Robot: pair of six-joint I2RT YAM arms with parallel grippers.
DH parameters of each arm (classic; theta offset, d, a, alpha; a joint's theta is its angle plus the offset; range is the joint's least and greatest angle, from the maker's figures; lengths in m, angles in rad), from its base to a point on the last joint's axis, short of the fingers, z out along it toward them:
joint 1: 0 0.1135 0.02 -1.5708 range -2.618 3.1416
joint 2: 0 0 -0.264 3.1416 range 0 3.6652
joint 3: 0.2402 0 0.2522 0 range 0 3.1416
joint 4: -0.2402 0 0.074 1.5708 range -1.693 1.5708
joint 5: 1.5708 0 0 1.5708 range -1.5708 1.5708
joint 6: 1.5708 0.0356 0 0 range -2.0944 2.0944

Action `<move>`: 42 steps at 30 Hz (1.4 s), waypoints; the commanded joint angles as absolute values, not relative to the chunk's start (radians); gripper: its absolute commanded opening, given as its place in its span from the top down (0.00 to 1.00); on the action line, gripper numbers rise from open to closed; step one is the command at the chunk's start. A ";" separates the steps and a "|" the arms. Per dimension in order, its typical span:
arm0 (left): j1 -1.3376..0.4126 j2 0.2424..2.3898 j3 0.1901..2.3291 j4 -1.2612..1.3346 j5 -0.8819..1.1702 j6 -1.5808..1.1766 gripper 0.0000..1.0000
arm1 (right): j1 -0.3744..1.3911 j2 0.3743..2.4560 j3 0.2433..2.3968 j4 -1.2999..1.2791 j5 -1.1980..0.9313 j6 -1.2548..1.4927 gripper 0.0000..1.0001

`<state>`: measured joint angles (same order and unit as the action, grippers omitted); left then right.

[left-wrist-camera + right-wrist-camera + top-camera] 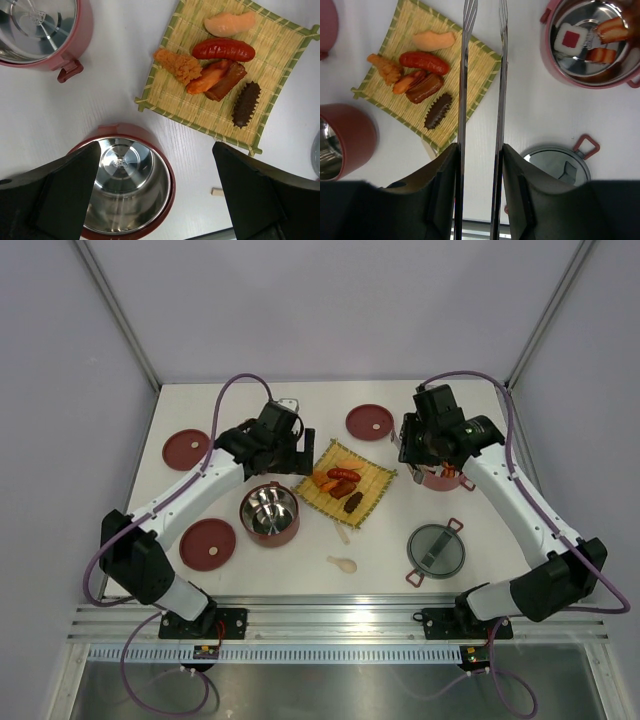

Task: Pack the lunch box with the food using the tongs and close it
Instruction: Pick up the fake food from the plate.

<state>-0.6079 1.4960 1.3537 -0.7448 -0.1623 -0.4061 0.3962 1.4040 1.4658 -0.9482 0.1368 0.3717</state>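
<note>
Tongs [462, 100] sit clenched in right fingers [437, 190], left fingers [65, 190] spread empty; six food pieces [424, 61] on mat [447, 65].

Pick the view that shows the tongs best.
Right wrist: both arms of the tongs run up from the right gripper over the mat's corner, nothing between them. The top view does not show them clearly; the left wrist view misses them.
</note>
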 commanded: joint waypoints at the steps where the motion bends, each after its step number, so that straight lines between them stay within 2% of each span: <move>1: -0.614 1.551 1.427 -0.745 -0.195 -0.471 0.01 | 0.440 1.420 1.496 -0.904 0.126 0.400 0.55; 11: -0.627 1.726 1.526 -0.747 -0.210 -0.690 0.03 | 0.439 1.368 1.451 -0.923 0.192 0.405 0.54; 18: -0.635 1.704 1.522 -0.742 -0.236 -0.699 0.03 | 0.439 1.330 1.408 -0.937 0.196 0.422 0.54; 25: -0.634 1.663 1.485 -0.752 -0.281 -0.718 0.02 | 0.474 1.353 1.402 -0.917 0.088 0.417 0.54; 36: -0.601 1.654 1.540 -0.853 -0.362 -0.791 0.01 | 0.592 1.439 1.450 -0.963 -0.089 0.302 0.53; 42: -0.551 1.634 1.554 -0.880 -0.359 -0.825 0.01 | 0.661 1.517 1.492 -0.976 -0.084 0.244 0.52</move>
<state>-0.5686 1.6894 1.5009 -0.8700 -0.3149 -0.7864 0.6258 1.4799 1.4273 -0.9768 -0.0547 0.3031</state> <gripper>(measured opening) 0.988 0.477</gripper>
